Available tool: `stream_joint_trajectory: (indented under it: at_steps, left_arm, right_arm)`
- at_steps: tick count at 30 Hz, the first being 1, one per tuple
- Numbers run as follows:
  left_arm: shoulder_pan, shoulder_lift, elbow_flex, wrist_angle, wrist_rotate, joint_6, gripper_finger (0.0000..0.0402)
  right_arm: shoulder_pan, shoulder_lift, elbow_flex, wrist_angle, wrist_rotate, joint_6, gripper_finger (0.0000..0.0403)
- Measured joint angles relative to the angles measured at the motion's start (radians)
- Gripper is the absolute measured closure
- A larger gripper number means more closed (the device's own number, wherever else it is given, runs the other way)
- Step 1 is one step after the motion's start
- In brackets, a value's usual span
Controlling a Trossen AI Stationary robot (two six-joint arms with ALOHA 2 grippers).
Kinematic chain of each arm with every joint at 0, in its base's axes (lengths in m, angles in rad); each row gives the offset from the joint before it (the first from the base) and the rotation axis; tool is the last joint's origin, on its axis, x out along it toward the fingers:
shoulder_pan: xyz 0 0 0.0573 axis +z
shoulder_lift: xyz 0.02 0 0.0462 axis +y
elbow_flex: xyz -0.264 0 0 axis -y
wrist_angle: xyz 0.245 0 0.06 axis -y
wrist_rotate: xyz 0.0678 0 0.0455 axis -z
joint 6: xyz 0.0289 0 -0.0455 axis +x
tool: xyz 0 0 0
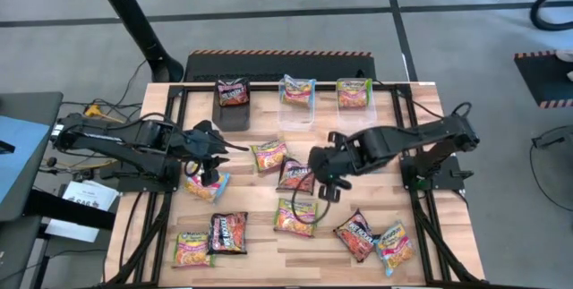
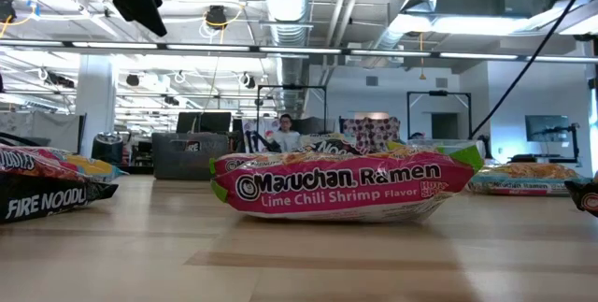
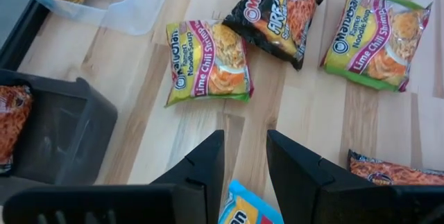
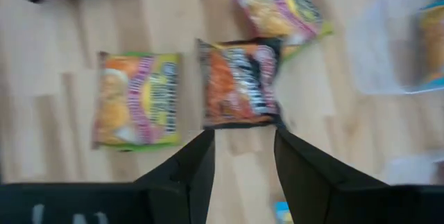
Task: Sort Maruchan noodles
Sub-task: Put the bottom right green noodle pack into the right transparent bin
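Note:
Several Maruchan noodle packets lie flat on the wooden table (image 1: 421, 253). My left gripper (image 1: 213, 165) hovers open at the table's left, above a blue-edged packet (image 1: 208, 184) that shows under its fingers (image 3: 243, 210). A lime-green packet (image 3: 208, 61) and a dark packet (image 3: 277, 16) lie ahead of it. My right gripper (image 1: 324, 186) hangs open above the table's middle. Its fingers point at a dark packet (image 4: 239, 82), with green-edged packets (image 4: 135, 99) beside it. Neither gripper holds anything.
At the far edge stand a black box (image 1: 235, 108) holding a dark packet, and two clear tubs (image 1: 297, 101) (image 1: 354, 97) with a packet each. More packets lie along the near edge (image 1: 228, 233) (image 1: 394, 246). A person shows far behind in the low view.

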Motion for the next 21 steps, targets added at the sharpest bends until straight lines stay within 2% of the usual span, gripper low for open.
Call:
stream_joint_trajectory:
  at_steps: [5,9,14,21]
  left_arm:
    - [0.0,0.0,0.0,0.004,-0.001,0.0,0.0306]
    - [0.0,0.0,0.0,0.005,0.0,-0.009,0.0306]
    - [0.0,0.0,0.0,0.007,0.0,-0.045,0.0306]
    - [0.0,0.0,0.0,0.006,0.018,-0.095,0.0306]
  right_arm:
    - [0.047,0.0,0.0,0.1,-0.053,-0.006,0.0228]
    - [0.063,0.005,0.0,0.161,-0.09,-0.073,0.0229]
    - [0.068,0.084,-0.002,0.21,-0.164,-0.183,0.0229]
    - [0.076,0.209,-0.001,0.224,-0.174,-0.333,0.0229]
